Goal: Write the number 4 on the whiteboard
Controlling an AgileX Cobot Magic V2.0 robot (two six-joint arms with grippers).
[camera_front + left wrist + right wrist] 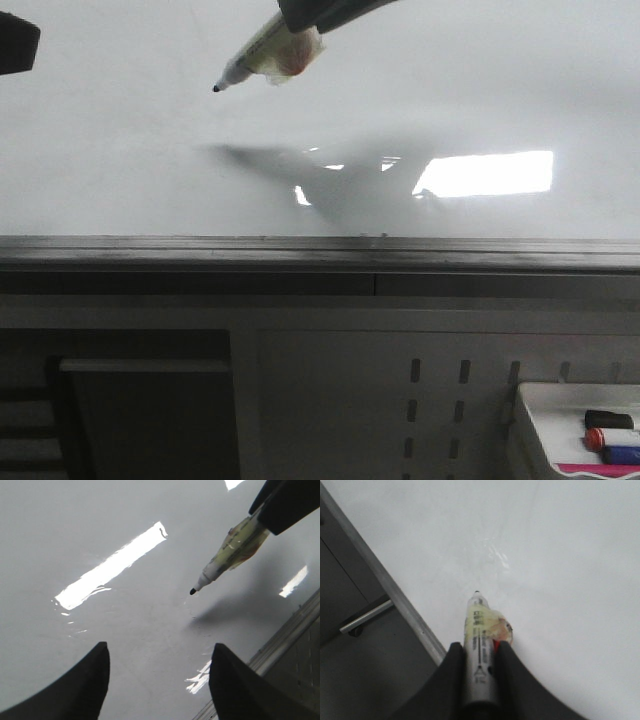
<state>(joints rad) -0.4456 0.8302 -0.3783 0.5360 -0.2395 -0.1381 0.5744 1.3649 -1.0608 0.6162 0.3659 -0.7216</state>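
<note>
The whiteboard is glossy white with a bright rectangular reflection and a grey edge rail. No number 4 shows on it; the board is blank. My right gripper is shut on a taped marker, uncapped, its black tip pointing down-left a little above the board. The marker also shows in the left wrist view and the right wrist view. My left gripper is open and empty over the board; only a dark corner of it shows in the front view at the upper left.
A small white tray with several markers, among them a red-capped one, stands at the lower right, in front of the board. A perforated grey panel lies below the edge rail.
</note>
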